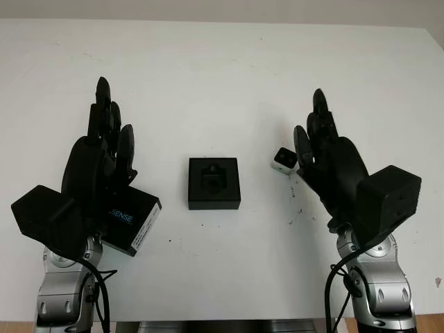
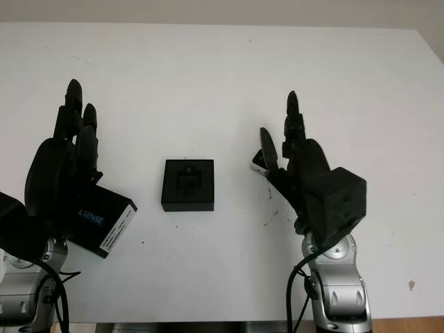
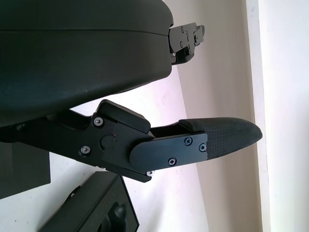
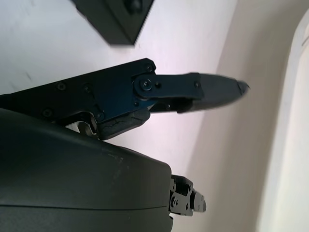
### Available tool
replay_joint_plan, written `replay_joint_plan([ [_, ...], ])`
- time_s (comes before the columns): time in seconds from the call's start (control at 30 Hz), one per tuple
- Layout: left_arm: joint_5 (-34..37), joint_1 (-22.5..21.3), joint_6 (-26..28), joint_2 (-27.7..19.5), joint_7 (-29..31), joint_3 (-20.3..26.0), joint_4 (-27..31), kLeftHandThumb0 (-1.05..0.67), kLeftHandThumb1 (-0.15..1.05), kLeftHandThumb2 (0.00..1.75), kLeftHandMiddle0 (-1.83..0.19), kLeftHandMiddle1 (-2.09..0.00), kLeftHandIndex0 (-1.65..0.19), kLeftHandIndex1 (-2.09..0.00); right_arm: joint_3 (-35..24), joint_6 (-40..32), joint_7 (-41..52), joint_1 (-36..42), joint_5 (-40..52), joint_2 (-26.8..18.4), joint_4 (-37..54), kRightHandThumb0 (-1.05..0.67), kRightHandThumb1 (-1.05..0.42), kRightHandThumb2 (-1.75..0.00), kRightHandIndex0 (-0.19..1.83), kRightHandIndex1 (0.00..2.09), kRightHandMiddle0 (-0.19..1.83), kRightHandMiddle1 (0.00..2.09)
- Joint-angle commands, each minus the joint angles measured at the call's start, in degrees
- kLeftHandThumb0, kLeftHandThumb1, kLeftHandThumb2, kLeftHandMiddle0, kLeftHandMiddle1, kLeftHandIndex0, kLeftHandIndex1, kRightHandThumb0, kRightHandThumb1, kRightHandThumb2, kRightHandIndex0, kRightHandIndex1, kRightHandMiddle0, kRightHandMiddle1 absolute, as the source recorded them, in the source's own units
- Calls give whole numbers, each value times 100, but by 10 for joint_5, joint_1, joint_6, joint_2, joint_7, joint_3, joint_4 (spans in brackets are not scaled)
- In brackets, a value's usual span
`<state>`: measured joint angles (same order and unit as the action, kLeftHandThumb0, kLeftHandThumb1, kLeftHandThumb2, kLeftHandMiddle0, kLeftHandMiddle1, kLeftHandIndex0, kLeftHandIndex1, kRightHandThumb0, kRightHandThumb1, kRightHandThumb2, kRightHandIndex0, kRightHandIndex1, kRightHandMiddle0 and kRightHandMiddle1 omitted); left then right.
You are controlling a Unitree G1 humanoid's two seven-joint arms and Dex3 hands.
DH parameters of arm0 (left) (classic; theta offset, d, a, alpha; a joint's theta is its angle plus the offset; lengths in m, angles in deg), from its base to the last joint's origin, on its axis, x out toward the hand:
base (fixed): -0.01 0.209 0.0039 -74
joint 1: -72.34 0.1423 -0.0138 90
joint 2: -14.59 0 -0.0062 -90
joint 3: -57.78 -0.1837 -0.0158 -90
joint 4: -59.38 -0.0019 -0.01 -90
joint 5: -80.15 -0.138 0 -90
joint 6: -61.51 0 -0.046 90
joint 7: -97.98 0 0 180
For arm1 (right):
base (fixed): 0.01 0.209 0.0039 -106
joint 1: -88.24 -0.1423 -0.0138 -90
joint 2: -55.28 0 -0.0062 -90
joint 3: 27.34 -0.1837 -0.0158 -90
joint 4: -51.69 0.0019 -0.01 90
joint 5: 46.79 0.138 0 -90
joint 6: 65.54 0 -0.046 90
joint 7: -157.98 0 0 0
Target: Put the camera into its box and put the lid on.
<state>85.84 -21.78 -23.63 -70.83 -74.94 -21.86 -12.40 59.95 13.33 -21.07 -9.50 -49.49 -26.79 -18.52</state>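
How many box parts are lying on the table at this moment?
2. The open black box base sits mid-table between the hands; the black lid lies partly under the open left hand. The open right hand may hide something.

"SENSE" — on black lid (image 1: 132,223)

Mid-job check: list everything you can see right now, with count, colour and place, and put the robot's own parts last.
box base: 1, black, open, moulded insert, table centre.
lid: 1, black with printed lettering, on the table partly beneath the left hand.
camera: 1, small, white and black, by the right hand's thumb.
table: 1, white, a few dark specks.
left hand: 1, black, open, above the lid.
right hand: 1, black, open, beside the camera.
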Motion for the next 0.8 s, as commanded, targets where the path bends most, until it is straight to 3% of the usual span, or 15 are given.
replay_joint_plan([
  [0.0,2,-1,-6,-3,2,1,-2,-86,105,61,19,0,19,0,0,21,-10,-11,-35,-22,-7,-68,-95,-6,6,13,8,14],
  [0.3,5,-2,-12,-5,8,4,-7,-85,105,61,19,0,19,0,17,59,-22,-31,-195,-116,-81,-75,-84,-4,12,13,23,20],
  [0.77,3,2,-10,-6,9,5,-5,-85,105,61,19,0,19,0,41,62,5,-29,-238,-141,-136,-77,-82,-5,4,6,32,11],
])
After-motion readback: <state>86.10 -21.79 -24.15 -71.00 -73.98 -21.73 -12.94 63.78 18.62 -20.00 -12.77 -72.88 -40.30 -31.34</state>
